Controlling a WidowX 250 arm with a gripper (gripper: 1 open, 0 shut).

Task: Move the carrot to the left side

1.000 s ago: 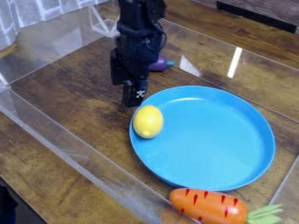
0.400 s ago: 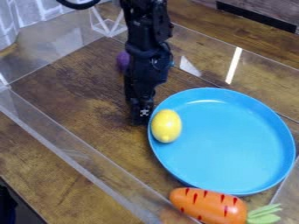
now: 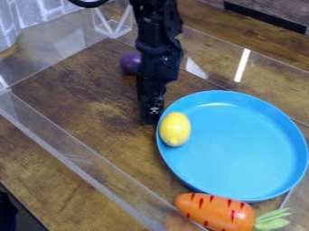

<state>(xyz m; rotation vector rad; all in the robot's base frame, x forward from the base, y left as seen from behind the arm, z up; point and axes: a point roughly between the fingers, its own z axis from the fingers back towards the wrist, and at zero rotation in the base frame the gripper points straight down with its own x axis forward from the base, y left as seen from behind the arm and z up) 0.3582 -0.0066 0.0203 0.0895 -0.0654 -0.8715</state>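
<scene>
The black gripper [image 3: 151, 112] points straight down at the wooden table [image 3: 72, 108], its tips low against the left outer rim of the blue plate [image 3: 241, 149]. The fingers [image 3: 148, 101] stand closed or nearly so and have hold of nothing.

Just to the lower right of the fingertips, inside the plate at its left edge, lies a yellow lemon-like ball [image 3: 175, 129]; whether the tips touch the plate rim cannot be told.

Behind the fingers, partly hidden by the arm, a purple eggplant [image 3: 129, 62] lies on the wood.

The carrot [image 3: 218, 212], glossy orange with short dark lines and a green leafy end [image 3: 276, 217] pointing right, lies well apart from the fingers, toward the camera and to their right, beside the plate's near rim.

A clear plastic wall [image 3: 54, 135] runs along the table to the left of the fingers.
</scene>
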